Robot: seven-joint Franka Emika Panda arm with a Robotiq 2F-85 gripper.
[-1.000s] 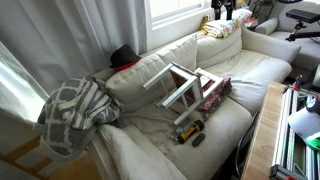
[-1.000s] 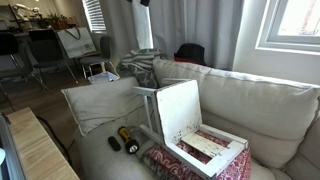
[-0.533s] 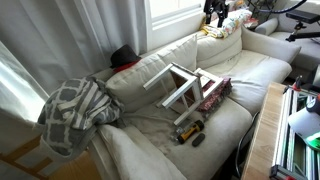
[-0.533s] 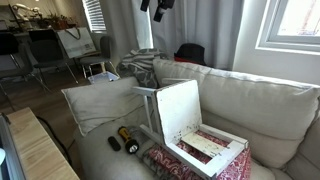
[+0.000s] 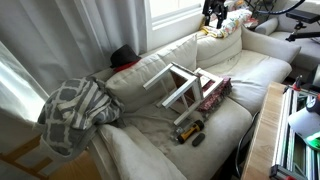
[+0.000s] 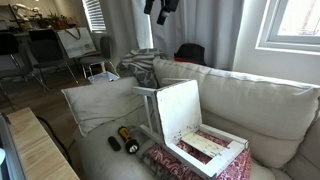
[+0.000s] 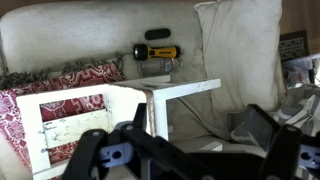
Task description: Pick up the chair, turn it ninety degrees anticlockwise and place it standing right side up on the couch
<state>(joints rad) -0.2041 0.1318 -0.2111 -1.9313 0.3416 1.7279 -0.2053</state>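
Observation:
The small pale wooden chair (image 5: 185, 85) lies tipped on its side on the cream couch (image 5: 150, 125), its backrest resting on a red patterned cushion (image 5: 216, 94). It shows in both exterior views (image 6: 182, 115) and from above in the wrist view (image 7: 90, 115). My gripper (image 5: 214, 12) hangs high above the couch (image 6: 275, 105), near the top edge of both exterior views (image 6: 160, 8). In the wrist view the gripper (image 7: 200, 138) is open and empty, with the chair's legs showing between its dark fingers (image 7: 265, 125).
A yellow-black flashlight (image 5: 190, 128) and a small black object (image 5: 198, 140) lie on the seat in front of the chair. A plaid blanket (image 5: 75, 110) drapes over the couch arm. A pillow (image 5: 222, 30) sits at the far end. A wooden table (image 5: 265, 130) stands in front.
My gripper has come lower into view at the top of the exterior views and shifted slightly sideways. The chair has not moved.

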